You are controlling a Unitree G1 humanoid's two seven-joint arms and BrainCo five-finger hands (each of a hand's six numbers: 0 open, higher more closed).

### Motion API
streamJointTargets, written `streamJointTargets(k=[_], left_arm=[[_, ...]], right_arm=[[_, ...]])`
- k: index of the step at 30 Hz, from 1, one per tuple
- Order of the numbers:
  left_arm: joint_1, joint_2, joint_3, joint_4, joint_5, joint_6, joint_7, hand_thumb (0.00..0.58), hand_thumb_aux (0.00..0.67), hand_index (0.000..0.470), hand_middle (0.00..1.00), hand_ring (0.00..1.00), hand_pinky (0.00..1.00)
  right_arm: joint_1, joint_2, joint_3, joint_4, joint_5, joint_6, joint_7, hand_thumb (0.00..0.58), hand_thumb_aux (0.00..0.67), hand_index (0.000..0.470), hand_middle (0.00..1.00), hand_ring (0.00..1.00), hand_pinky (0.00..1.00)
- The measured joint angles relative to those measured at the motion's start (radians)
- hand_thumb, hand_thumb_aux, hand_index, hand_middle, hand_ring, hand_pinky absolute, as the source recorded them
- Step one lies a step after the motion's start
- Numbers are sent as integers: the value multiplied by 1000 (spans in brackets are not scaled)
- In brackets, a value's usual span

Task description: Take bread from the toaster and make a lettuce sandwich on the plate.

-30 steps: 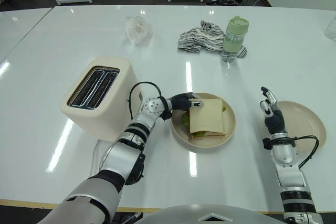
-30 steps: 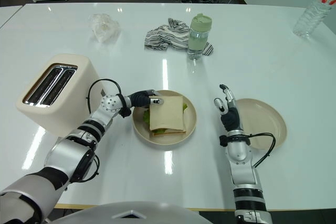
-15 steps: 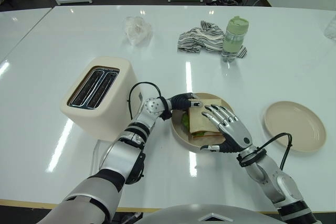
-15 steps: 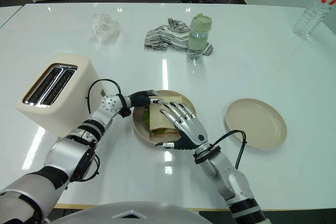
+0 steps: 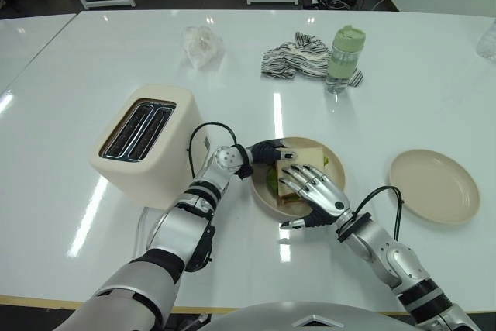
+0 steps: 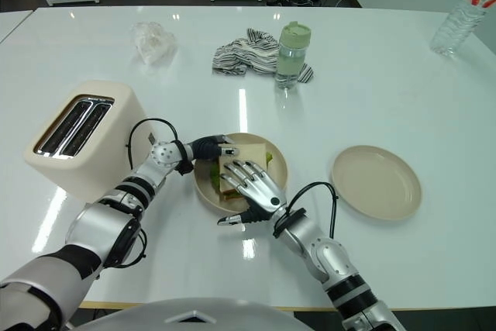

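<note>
Right hand (image 5: 314, 191) lies flat, fingers spread, over the sandwich (image 5: 308, 155).

Both eyes sit on the robot's head, looking forward and down at the table (image 5: 116, 44) from close above. They share nearly the whole scene; the toaster (image 5: 147, 141) lies nearer the left edge in the right eye view.
</note>
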Motion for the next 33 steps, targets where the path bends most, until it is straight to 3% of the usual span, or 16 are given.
streamJointTargets(k=[6,7,8,12,18,22,28,33], left_arm=[[1,3,-8,-4,26,-2,25,580,662,464,1000,1000,1000],[2,6,-14,-10,34,-4,33,0,0,0,596,596,596],[7,11,-29,-24,49,-13,54,0,0,0,0,0,0],[45,43,-91,-130,180,-29,159,0,0,0,0,0,0],[110,128,-184,-467,541,47,606,0,0,0,0,0,0],[120,156,-186,-723,666,102,780,0,0,0,0,0,0],[217,201,-101,-984,639,177,783,0,0,0,0,0,0],[349,144,-13,-1052,330,178,656,0,0,0,0,0,0]], right_arm=[[3,1,8,-41,88,39,91,0,0,0,0,0,0],[3,1,6,-41,119,39,102,0,0,0,0,0,0],[3,1,3,-41,166,36,120,0,0,0,0,0,0],[0,7,-9,13,362,-16,132,0,0,0,0,0,0],[-30,26,-9,117,513,-102,133,0,0,0,0,0,0],[-39,28,5,141,532,-120,133,0,0,0,0,0,0],[-48,28,19,152,534,-121,133,0,0,0,0,0,0],[-56,28,22,176,533,-144,109,0,0,0,0,0,0]])
